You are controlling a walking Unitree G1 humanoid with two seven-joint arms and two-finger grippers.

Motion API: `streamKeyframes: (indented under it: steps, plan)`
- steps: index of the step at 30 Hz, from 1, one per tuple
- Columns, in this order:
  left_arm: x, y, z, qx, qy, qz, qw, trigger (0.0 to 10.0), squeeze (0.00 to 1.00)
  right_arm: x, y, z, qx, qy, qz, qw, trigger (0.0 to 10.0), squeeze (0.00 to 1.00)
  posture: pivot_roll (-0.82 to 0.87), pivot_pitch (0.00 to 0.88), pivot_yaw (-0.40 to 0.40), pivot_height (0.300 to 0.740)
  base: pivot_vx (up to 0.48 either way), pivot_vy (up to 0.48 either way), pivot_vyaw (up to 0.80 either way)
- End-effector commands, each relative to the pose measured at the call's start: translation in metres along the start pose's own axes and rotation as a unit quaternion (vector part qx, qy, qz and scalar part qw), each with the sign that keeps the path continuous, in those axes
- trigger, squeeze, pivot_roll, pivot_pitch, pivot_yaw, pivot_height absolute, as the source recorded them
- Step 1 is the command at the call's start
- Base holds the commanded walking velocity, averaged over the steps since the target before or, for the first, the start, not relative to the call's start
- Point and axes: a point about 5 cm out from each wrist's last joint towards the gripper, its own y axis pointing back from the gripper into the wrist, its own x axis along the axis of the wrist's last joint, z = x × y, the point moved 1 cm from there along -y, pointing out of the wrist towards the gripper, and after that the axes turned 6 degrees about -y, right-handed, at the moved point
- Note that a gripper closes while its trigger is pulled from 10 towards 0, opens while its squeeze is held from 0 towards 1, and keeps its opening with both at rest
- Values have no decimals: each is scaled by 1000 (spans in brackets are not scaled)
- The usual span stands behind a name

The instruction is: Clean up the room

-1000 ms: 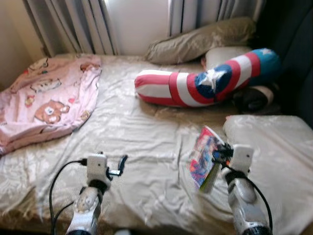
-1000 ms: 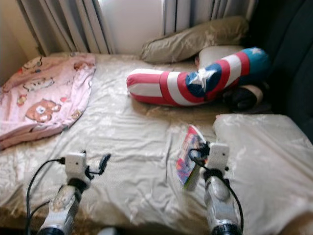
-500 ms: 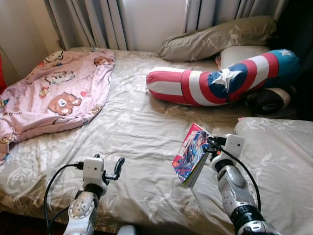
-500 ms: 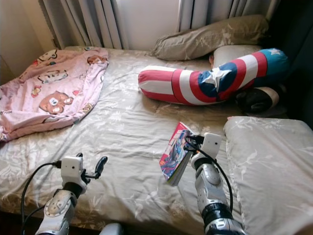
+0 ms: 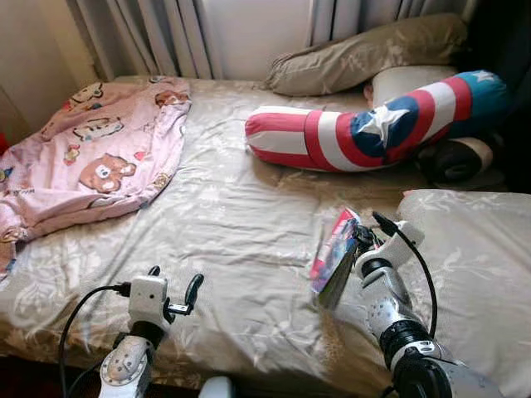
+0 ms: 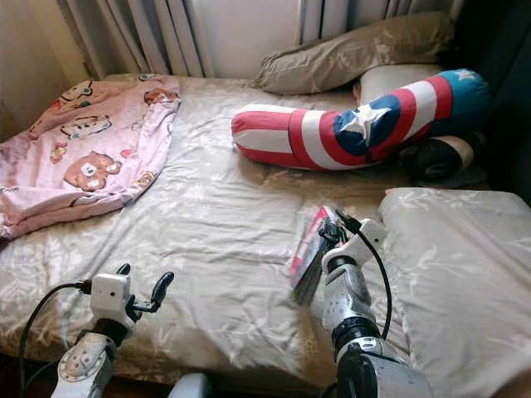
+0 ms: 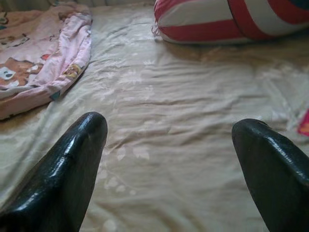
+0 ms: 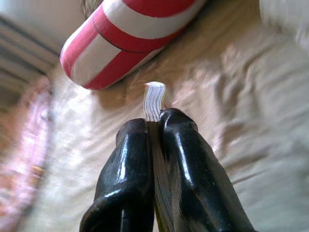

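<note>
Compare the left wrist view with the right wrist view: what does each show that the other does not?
Left wrist view alone: the left gripper open above the sheet, and the pink blanket with its bear prints in sharp detail.
Right wrist view alone: the right gripper shut on a book, page edges sticking up between its fingers.
Both: the red-and-white striped bolster lying on the beige sheet. A pink blur at the right wrist view's edge may be the blanket.
</note>
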Motion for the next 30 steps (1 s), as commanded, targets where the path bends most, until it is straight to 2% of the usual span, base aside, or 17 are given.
streamKeyframes:
  steps: [1,4,8,12,16,20,21,24,26,30]
  plan:
    - [2,2,-2,-12,-13,-3,1000,10000,0,6,-4,-11,21,-39,12,999,10000,0,158,101,45,657,0,0,0]
    - [4,7,-5,-12,-19,-5,1000,10000,0,12,-6,-13,38,-81,25,996,10000,0,192,109,58,657,0,0,0]
    - [5,17,-12,-11,-30,-11,999,10000,0,28,-5,-2,35,-160,63,984,10000,0,228,121,70,657,0,0,0]
    - [8,26,-17,-15,-42,-17,999,10000,0,26,-1,11,21,-187,68,980,10000,0,249,140,76,657,0,0,0]
    - [11,28,-18,-16,-42,-20,999,10000,0,12,7,30,-11,-238,58,970,10000,0,271,157,82,657,0,0,0]
    - [15,33,-15,-23,-44,-20,999,10000,0,-1,13,38,-25,-236,38,971,10000,0,277,170,84,657,0,0,0]
    - [16,37,-13,-25,-44,-22,998,10000,0,-9,19,45,-38,-236,30,970,10000,0,274,180,90,657,0,0,0]
    - [15,40,-13,-27,-42,-27,998,10000,0,-16,24,52,-52,-229,22,972,10000,0,273,186,93,657,0,0,0]
    - [15,42,-12,-28,-42,-32,998,10000,0,-21,30,64,-75,-215,15,974,10000,0,274,189,94,657,0,0,0]
    - [15,44,-12,-29,-42,-37,998,10000,0,-21,42,88,-137,-211,26,968,10000,0,272,194,97,657,0,0,0]
